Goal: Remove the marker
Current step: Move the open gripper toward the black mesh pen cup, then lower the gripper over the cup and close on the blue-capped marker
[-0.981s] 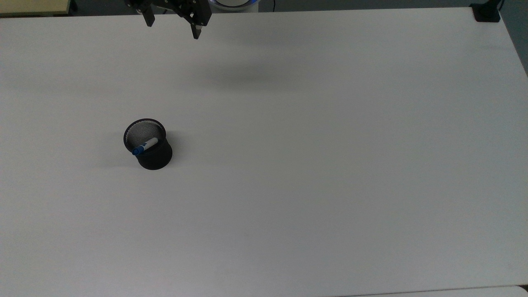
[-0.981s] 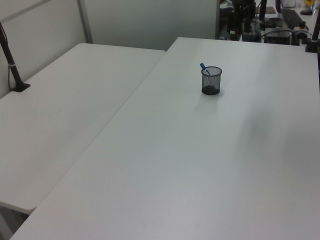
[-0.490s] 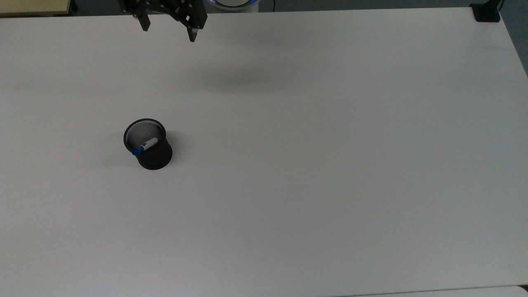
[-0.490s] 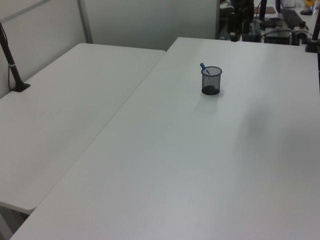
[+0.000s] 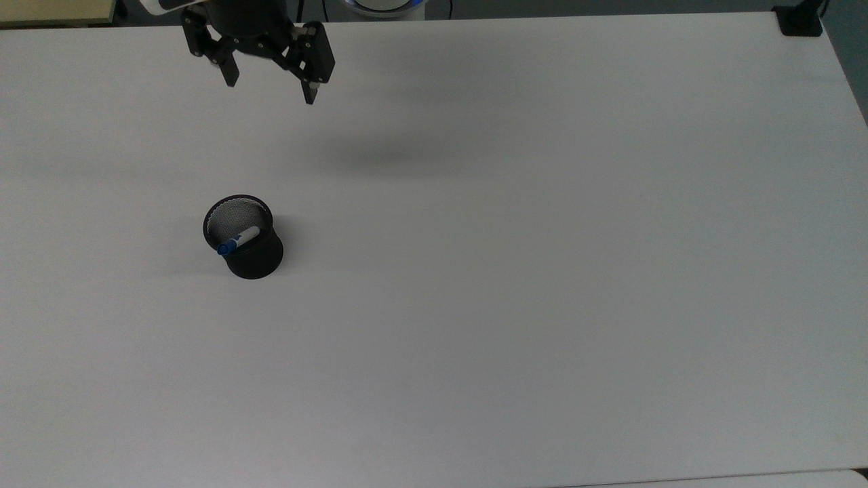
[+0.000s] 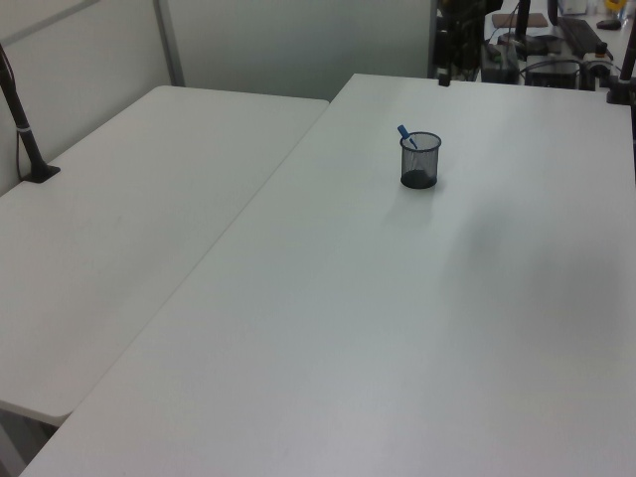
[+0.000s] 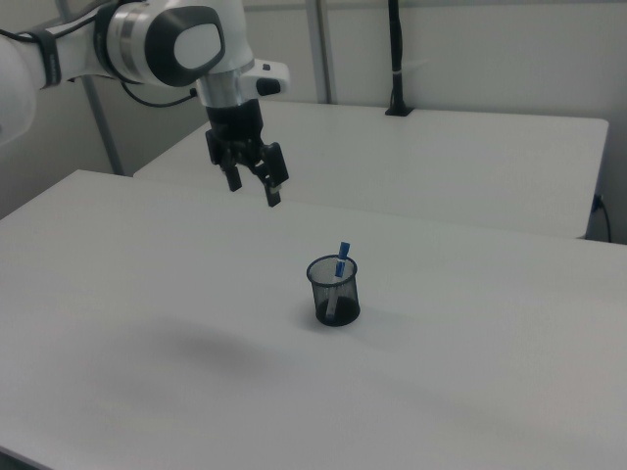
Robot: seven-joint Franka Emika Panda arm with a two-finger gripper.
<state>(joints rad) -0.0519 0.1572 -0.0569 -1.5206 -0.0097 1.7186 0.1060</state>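
The marker [image 5: 238, 240], white with a blue cap, leans inside a black mesh cup [image 5: 255, 261] on the white table, its blue cap poking over the rim. In the right view the marker [image 7: 341, 261] sticks up out of the cup [image 7: 334, 292]; in the left view the marker [image 6: 406, 135] tilts toward the left view's left from the cup [image 6: 419, 161]. My gripper [image 5: 270, 84] hangs open and empty high over the table's far part, well apart from the cup. The gripper [image 7: 255, 186] in the right view is up and to the left of the cup.
The white table [image 5: 542, 271] spreads wide around the cup. A second white table [image 6: 119, 219] adjoins it on the left view's left. A black clamp [image 5: 800, 20] sits at the far right corner in the top view. The arm's shadow [image 5: 386, 159] falls on the table.
The gripper has come down and toward the top view's left and lower part, nearer the cup, staying open. The cup and marker have not moved.
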